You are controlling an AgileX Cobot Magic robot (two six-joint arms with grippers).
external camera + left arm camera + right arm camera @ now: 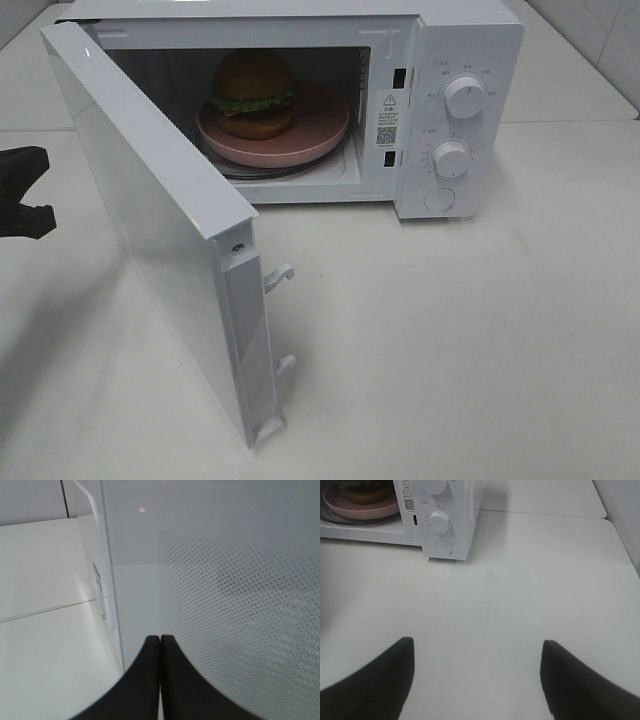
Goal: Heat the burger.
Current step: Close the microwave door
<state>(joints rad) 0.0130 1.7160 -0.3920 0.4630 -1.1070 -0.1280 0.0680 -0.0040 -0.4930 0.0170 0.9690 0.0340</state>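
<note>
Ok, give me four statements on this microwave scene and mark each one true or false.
1. The burger sits on the pink plate inside the microwave. True.
2. The microwave door is shut. False: it stands wide open.
3. The left fingers are pressed together. True.
4. The right fingers grip the burger. False: they are apart and hold nothing.

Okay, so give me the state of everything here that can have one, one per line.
White microwave oven's door: swung wide open.
Round golden-bun burger: inside the oven, on the plate.
Flat pink round plate: in the oven cavity, carrying the burger.
Left black gripper: jaws shut, empty.
Right black gripper: jaws open, empty.
</note>
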